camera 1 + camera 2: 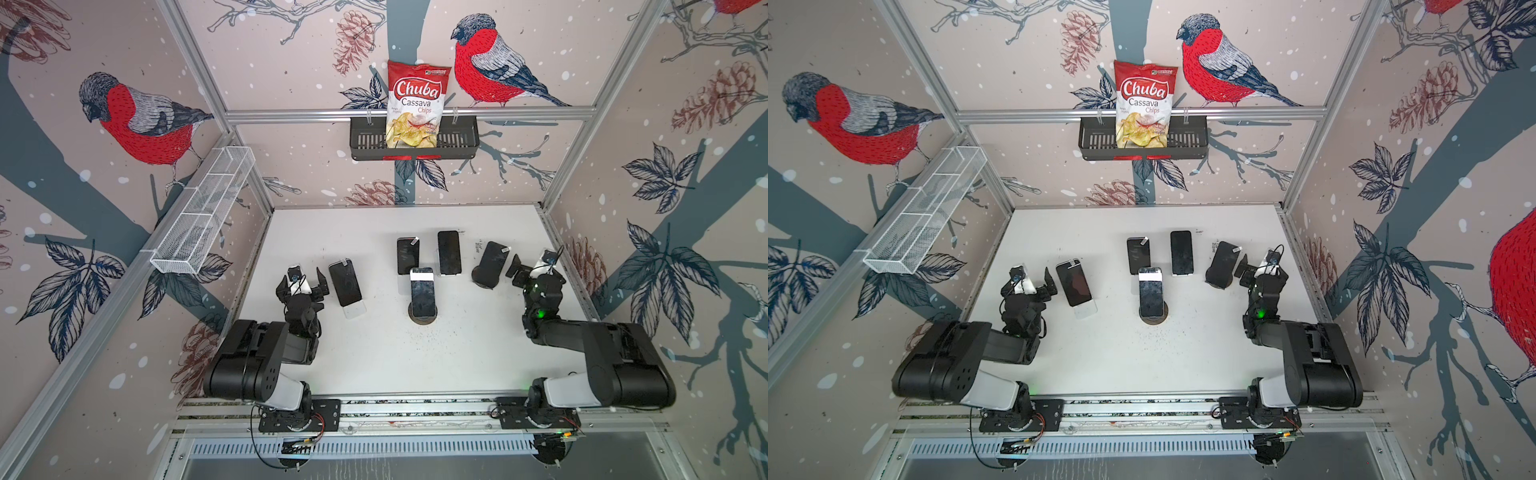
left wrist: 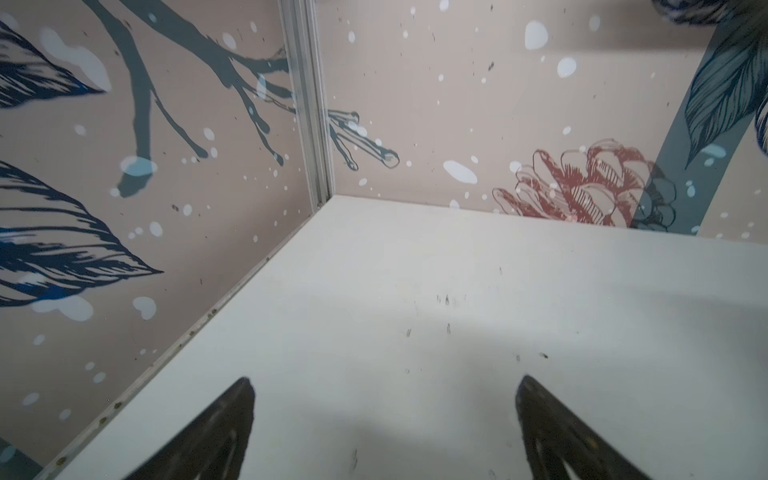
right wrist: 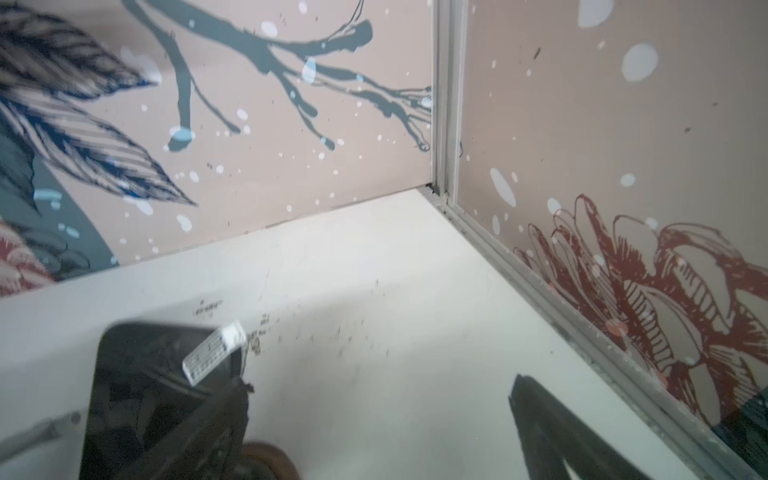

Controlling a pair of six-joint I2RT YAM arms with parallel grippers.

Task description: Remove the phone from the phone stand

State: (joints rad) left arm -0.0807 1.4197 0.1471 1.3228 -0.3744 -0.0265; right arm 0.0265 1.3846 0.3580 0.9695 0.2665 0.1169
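Several dark phones lean on stands on the white table (image 1: pixel 374 353). One phone (image 1: pixel 492 259) (image 1: pixel 1223 259) with a white tag rests on a round-based stand (image 1: pixel 482 282) at the right. My right gripper (image 1: pixel 534 264) (image 1: pixel 1260 262) (image 3: pixel 381 382) is open just right of it; the phone (image 3: pixel 145 395) lies outside one finger, with nothing between the jaws. Another phone (image 1: pixel 345 282) (image 1: pixel 1073 282) leans on a white stand (image 1: pixel 355 309) at the left. My left gripper (image 1: pixel 301 279) (image 1: pixel 1029 280) (image 2: pixel 384 382) is open and empty to its left.
A light-faced phone (image 1: pixel 422 293) stands on a round base (image 1: pixel 422 320) at the centre, with two more phones (image 1: pixel 407 255) (image 1: pixel 449 251) behind it. Walls close in on three sides. A white mesh shelf (image 1: pixel 199 216) and a black basket (image 1: pixel 415 143) holding a chips bag hang above.
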